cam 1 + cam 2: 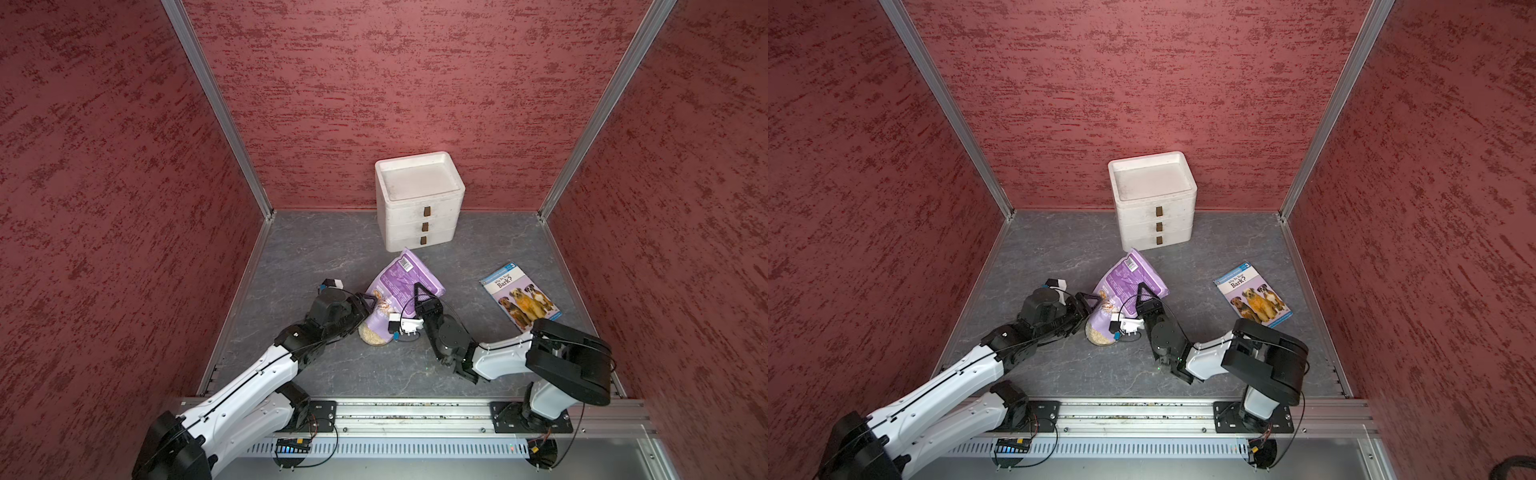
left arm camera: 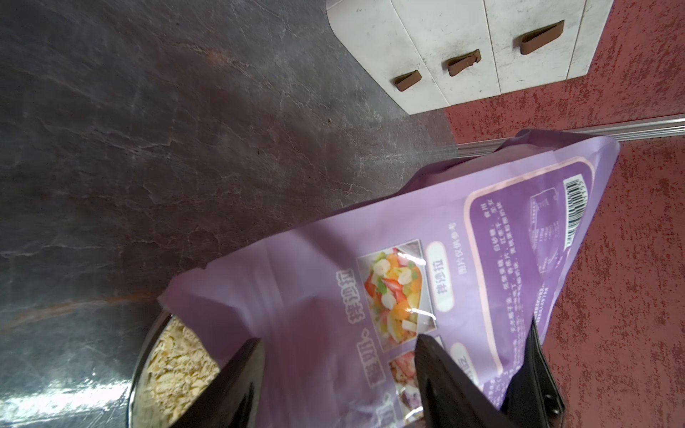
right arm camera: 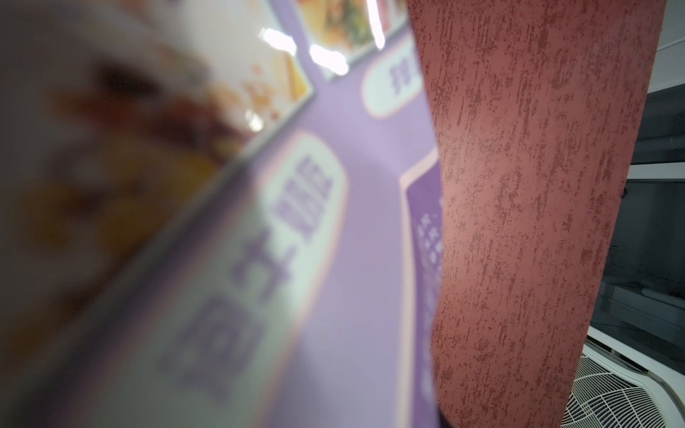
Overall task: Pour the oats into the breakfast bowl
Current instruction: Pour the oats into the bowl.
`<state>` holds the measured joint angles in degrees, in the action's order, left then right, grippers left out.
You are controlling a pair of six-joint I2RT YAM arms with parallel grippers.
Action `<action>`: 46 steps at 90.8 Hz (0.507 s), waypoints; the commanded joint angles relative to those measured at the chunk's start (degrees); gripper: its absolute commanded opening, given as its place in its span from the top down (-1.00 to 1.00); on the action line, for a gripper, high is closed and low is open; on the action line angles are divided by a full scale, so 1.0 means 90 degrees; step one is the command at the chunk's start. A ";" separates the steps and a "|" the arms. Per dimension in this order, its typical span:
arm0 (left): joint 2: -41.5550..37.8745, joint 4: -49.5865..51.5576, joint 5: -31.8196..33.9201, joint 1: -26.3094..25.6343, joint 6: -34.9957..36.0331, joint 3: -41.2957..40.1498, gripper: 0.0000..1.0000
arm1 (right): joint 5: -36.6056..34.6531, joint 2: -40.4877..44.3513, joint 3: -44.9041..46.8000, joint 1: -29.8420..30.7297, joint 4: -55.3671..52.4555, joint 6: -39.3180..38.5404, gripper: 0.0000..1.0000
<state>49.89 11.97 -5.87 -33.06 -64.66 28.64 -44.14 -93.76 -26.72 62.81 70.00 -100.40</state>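
Left arm: the white-and-black jointed arm (image 1: 249, 374) lies nearest in both top views and reaches from the near aluminium rail (image 1: 415, 409) toward the table's middle.
Left gripper: the left gripper (image 2: 339, 339) has its 2 black fingers (image 2: 241, 385) spread fairly wide and closed on the lower part of the pouch.
Pouch: the soft lilac-purple plastic pouch with food photos and a barcode (image 1: 399, 278) is held tilted. Its barcode end is raised toward the back and its open mouth is low over the bowl.
Right gripper: the right gripper (image 1: 419, 293) has narrow jaws that seem to pinch the pouch's side edge. Its wrist view is more than half filled by the blurred pouch.
Bowl: the small round pale bowl (image 2: 138, 367) stands on the grey stone-patterned tabletop (image 1: 332, 257) between the 2 arms.
Oats: the pale beige loose flakes of oats (image 2: 174, 367) lie heaped inside the bowl.
Box: the white foam box with 3 brown-tabbed drawers (image 1: 419, 208) stands at the back wall.
Book: the thin book with 3 dogs on its cover (image 1: 519, 297) lies flat, well apart to the right.
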 commanded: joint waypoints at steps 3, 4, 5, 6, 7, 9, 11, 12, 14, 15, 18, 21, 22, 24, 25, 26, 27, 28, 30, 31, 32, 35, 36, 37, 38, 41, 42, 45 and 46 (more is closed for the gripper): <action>-0.0076 -0.0047 0.0068 0.0026 0.0028 0.0009 -0.36 | -0.0030 0.0319 -0.0099 0.0061 0.1079 0.0242 1.00; -0.0075 -0.0048 0.0067 0.0023 0.0027 0.0010 -0.36 | -0.0014 0.0275 -0.0084 0.0062 0.1055 0.0177 1.00; -0.0070 -0.0049 0.0062 0.0022 0.0027 0.0010 -0.36 | 0.0004 0.0239 -0.0061 0.0057 0.1043 0.0105 1.00; -0.0067 -0.0050 0.0064 0.0021 0.0027 0.0011 -0.36 | 0.0013 0.0196 -0.0045 0.0055 0.1062 0.0034 1.00; -0.0071 -0.0050 0.0065 0.0021 0.0027 0.0011 -0.36 | 0.0007 0.0155 -0.0037 0.0054 0.1110 -0.0011 1.00; -0.0061 -0.0050 0.0071 0.0021 0.0032 0.0011 -0.36 | -0.0053 0.0103 -0.0068 0.0046 0.1146 -0.0022 1.00; -0.0064 -0.0050 0.0067 0.0021 0.0035 0.0011 -0.36 | -0.0129 0.0094 -0.0132 0.0044 0.1148 0.0063 1.00; -0.0054 -0.0050 0.0067 0.0021 0.0036 0.0011 -0.36 | -0.0151 0.0100 -0.0158 0.0039 0.1148 0.0111 1.00; -0.0052 -0.0050 0.0074 0.0023 0.0029 0.0011 -0.36 | -0.0168 0.0143 -0.0179 0.0032 0.1151 0.0204 1.00; -0.0054 -0.0050 0.0060 0.0022 0.0028 0.0011 -0.36 | -0.0171 0.0158 -0.0182 0.0033 0.1154 0.0235 1.00; -0.0067 -0.0050 0.0046 0.0014 0.0019 0.0011 -0.36 | -0.0160 0.0181 -0.0168 0.0033 0.1156 0.0275 1.00; -0.0082 -0.0043 0.0038 0.0011 0.0012 0.0003 -0.36 | -0.0122 0.0136 -0.0106 0.0021 0.1149 0.0149 1.00; -0.0093 -0.0032 0.0037 0.0011 0.0015 0.0007 -0.36 | -0.0104 0.0116 -0.0077 0.0013 0.1144 0.0081 1.00; -0.0106 -0.0024 0.0047 0.0011 0.0016 0.0007 -0.36 | -0.0081 0.0061 -0.0034 -0.0013 0.1147 -0.0051 1.00; -0.0115 -0.0018 0.0061 0.0011 0.0021 0.0009 -0.36 | -0.0093 0.0034 -0.0022 -0.0029 0.1143 -0.0102 1.00; -0.0119 -0.0010 0.0069 0.0011 0.0024 0.0010 -0.36 | -0.0119 0.0021 -0.0025 -0.0042 0.1146 -0.0132 1.00; -0.0126 -0.0001 0.0082 0.0011 0.0025 0.0005 -0.36 | -0.0146 0.0019 -0.0042 -0.0048 0.1147 -0.0143 1.00; -0.0129 0.0009 0.0084 0.0011 0.0026 0.0008 -0.36 | -0.0179 0.0013 -0.0065 -0.0056 0.1148 -0.0143 1.00; -0.0142 0.0021 0.0093 0.0016 0.0034 0.0008 -0.36 | -0.0234 0.0045 -0.0114 -0.0070 0.1153 -0.0129 1.00; -0.0147 0.0029 0.0104 0.0014 0.0035 0.0009 -0.36 | -0.0248 0.0065 -0.0135 -0.0077 0.1156 -0.0116 1.00; -0.0150 0.0038 0.0104 0.0012 0.0036 0.0010 -0.36 | -0.0255 0.0090 -0.0141 -0.0085 0.1157 -0.0110 1.00; -0.0166 0.0055 0.0114 0.0012 0.0036 0.0008 -0.36 | -0.0248 0.0186 -0.0146 -0.0108 0.1149 -0.0122 1.00; -0.0169 0.0061 0.0119 0.0012 0.0036 0.0000 -0.36 | -0.0235 0.0209 -0.0141 -0.0116 0.1149 -0.0138 1.00; -0.0170 0.0069 0.0117 0.0007 0.0036 0.0000 -0.36 | -0.0229 0.0235 -0.0134 -0.0124 0.1149 -0.0150 1.00; -0.0166 0.0068 0.0116 0.0009 0.0036 0.0001 -0.36 | -0.0211 0.0248 -0.0121 -0.0138 0.1148 -0.0171 1.00; -0.0173 0.0058 0.0118 0.0011 0.0036 0.0001 -0.36 | -0.0151 0.0311 -0.0067 -0.0176 0.1150 -0.0242 1.00; -0.0172 0.0063 0.0116 0.0011 0.0036 0.0001 -0.36 | -0.0143 0.0330 -0.0048 -0.0194 0.1149 -0.0271 1.00; -0.0170 0.0058 0.0116 0.0013 0.0036 0.0001 -0.36 | -0.0177 0.0422 -0.0046 -0.0226 0.1153 -0.0276 1.00; -0.0169 0.0057 0.0116 0.0012 0.0036 0.0001 -0.36 | -0.0177 0.0422 -0.0046 -0.0226 0.1153 -0.0276 1.00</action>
<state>48.97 12.01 -5.63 -33.06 -64.69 28.64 -44.73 -93.84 -26.44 61.91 70.02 -102.56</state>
